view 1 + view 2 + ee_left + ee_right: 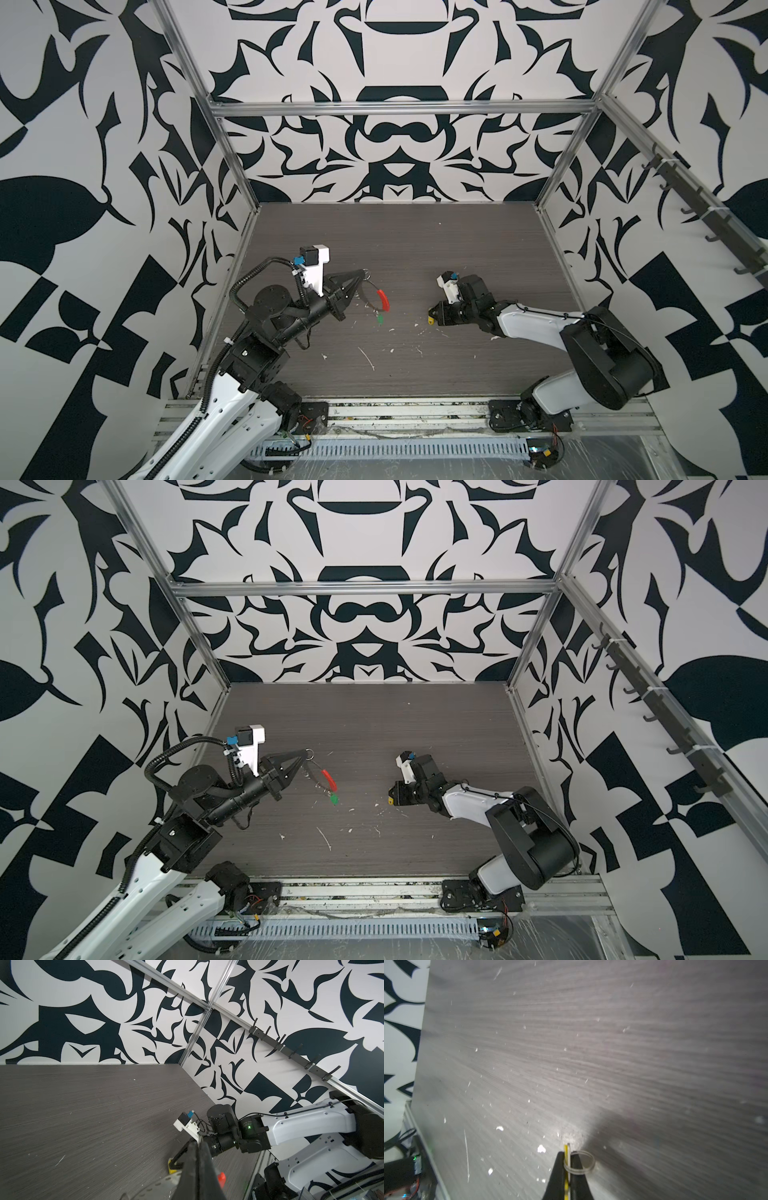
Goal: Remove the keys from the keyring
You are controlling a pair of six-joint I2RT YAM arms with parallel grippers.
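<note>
In both top views my left gripper (365, 273) (308, 752) is shut on a small silver ring at the top of the keyring (384, 300) (329, 780). The thin hoop with its red sleeve hangs below the fingertips, above the table. The green key (379, 319) (333, 799) dangles at the hoop's low end. My right gripper (432, 318) (390, 799) sits low to the right, apart from the hoop, shut on the yellow key (566, 1148). A small silver ring (581, 1162) loops round that key. In the left wrist view the shut fingers (193, 1159) hide most of the hoop; the red sleeve (221, 1178) shows.
White flecks and scraps (368, 357) lie scattered on the dark wood-grain table (415, 241). Patterned walls with aluminium posts close in three sides. A black hook rail (702, 216) runs along the right wall. The arm bases and a slotted cable tray (390, 449) line the front edge.
</note>
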